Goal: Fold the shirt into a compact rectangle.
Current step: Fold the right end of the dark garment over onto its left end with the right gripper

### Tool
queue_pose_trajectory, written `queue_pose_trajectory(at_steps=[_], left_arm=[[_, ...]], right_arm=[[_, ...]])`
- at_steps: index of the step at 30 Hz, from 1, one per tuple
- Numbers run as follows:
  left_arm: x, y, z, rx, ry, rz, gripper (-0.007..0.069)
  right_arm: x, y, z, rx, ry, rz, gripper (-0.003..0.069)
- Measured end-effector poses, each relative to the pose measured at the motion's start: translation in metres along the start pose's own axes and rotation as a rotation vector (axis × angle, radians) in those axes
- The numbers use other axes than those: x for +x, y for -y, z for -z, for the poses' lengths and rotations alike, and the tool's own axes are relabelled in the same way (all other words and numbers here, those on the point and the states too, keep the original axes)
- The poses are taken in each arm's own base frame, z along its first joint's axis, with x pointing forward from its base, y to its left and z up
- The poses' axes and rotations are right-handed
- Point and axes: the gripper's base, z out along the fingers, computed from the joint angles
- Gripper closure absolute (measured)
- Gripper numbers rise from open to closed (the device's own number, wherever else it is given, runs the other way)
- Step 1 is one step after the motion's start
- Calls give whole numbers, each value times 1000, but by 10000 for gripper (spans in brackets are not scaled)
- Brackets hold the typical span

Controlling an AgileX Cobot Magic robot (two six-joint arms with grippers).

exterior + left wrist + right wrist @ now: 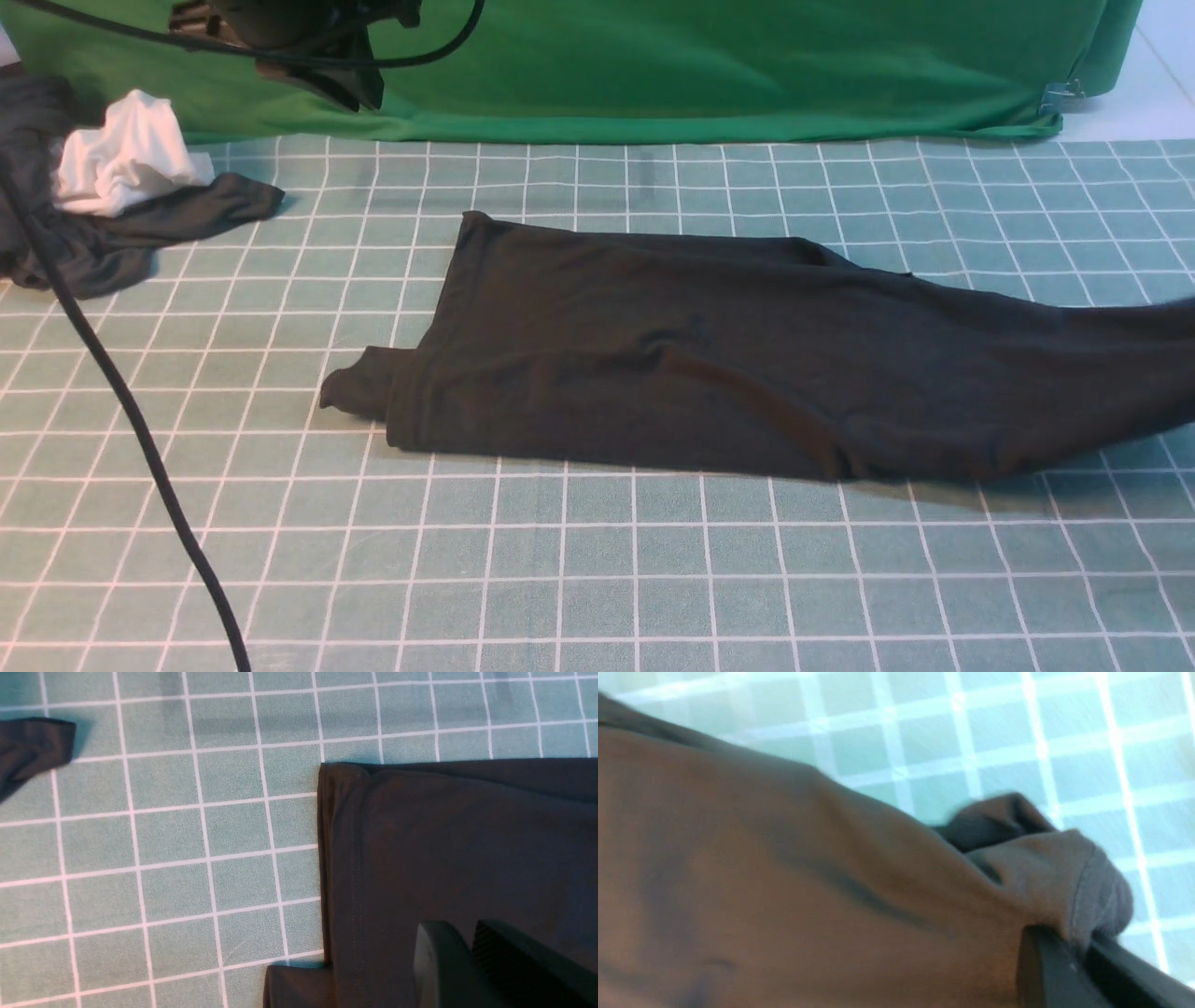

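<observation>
The black shirt lies folded into a long band across the gridded mat, print hidden. Its left end rests flat with a sleeve tip poking out at the near left. Its right end rises off the mat and runs out of the front view. My right gripper is shut on a bunched hem of the shirt, held above the mat. My left gripper hovers over the shirt's left end, jaws together with no cloth between them. The left arm hangs high at the back left.
A dark grey garment with a crumpled white cloth on it lies at the back left. A black cable crosses the left side of the mat. Green backdrop cloth bounds the far edge.
</observation>
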Motion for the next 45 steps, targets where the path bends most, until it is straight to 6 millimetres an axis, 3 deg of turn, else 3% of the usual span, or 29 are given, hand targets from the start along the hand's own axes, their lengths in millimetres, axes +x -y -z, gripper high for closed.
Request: queue_pose_trajectory(at_steps=[4, 6, 8, 9, 12, 13, 14, 18, 25, 31, 36, 37, 38, 40, 43, 45], left_arm=[[0, 0, 0, -2, 0, -19, 561], [0, -1, 0, -3, -1, -32, 561], [0, -5, 0, -7, 1, -27, 561], [0, -5, 0, -6, 1, -26, 561], [-1, -18, 3, 2, 8, 12, 561], [-1, -20, 3, 2, 9, 17, 561], [-1, -25, 5, 14, 11, 36, 561], [7, -35, 8, 30, -4, 78, 561], [27, -48, -1, 35, -81, 108, 561], [40, -52, -17, 35, -150, 124, 561], [41, -52, -18, 35, -154, 126, 561], [40, -52, -18, 32, -150, 125, 561], [40, -52, -18, 32, -150, 125, 561], [40, -52, -18, 31, -147, 125, 561], [40, -52, -19, 31, -140, 127, 561], [40, -52, -19, 31, -138, 127, 561]], right_arm=[[-17, -51, 15, -86, 34, 76, 626], [-25, -99, 22, -171, 56, 140, 626], [-24, -133, 21, -231, 50, 178, 626], [-24, -137, 21, -238, 48, 182, 626], [-21, -205, 8, -346, 33, 240, 626], [-20, -209, 6, -351, 32, 247, 626], [-16, -238, -6, -395, 16, 266, 626], [-1, -303, -47, -498, -9, 281, 626], [17, -385, -111, -613, 5, 260, 626], [41, -432, -149, -669, 93, 248, 623], [58, -445, -165, -676, 101, 238, 583], [62, -447, -167, -676, 91, 239, 511], [62, -447, -167, -677, 92, 240, 501], [62, -448, -166, -678, 87, 239, 396], [53, -439, -153, -671, 47, 256, 172], [46, -433, -144, -667, 34, 276, 113]])
